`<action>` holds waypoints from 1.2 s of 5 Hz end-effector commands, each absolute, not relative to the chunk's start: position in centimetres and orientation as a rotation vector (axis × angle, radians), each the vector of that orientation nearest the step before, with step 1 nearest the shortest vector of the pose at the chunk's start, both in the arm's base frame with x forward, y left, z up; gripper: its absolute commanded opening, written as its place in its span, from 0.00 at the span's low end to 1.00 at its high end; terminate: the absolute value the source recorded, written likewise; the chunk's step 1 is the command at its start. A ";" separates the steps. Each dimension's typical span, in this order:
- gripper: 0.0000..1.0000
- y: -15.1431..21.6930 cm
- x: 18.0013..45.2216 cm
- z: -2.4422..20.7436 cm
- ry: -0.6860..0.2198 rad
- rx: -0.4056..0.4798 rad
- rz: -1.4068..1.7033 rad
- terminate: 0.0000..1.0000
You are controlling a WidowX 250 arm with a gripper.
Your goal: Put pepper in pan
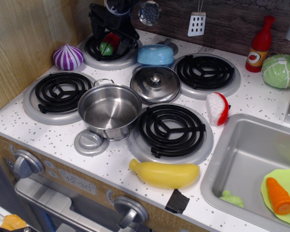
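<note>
The red pepper (109,43) with its green stem end lies on the back left burner (94,58). My black gripper (111,35) is lowered over it, one finger (97,25) to its left and the other at its right; the jaws stand open around the pepper. I cannot tell if the fingers touch it. The shiny steel pan (109,109) stands empty at the front, between the front left burner and the middle burner, well in front of the gripper.
A domed steel lid (155,83) and a light-blue bowl (155,54) sit just right of the gripper. A purple onion (67,57) is at the left by the wooden wall. A red-and-white toy (216,108), yellow squash (164,174), sink (246,164) and carrot (280,195) lie to the right.
</note>
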State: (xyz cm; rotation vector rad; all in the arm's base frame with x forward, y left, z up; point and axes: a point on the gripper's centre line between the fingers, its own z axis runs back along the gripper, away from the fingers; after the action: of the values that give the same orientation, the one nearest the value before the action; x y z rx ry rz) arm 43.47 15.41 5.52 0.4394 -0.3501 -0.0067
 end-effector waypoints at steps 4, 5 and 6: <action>0.00 19.2 44.8 6.0 -0.405 0.293 0.025 0.00; 0.00 18.7 44.4 6.3 -0.369 0.265 0.029 0.00; 0.00 16.6 43.2 8.8 -0.297 0.267 0.066 0.00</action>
State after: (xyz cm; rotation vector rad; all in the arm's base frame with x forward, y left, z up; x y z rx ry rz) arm 41.77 14.37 6.19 0.2495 -0.1752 0.1042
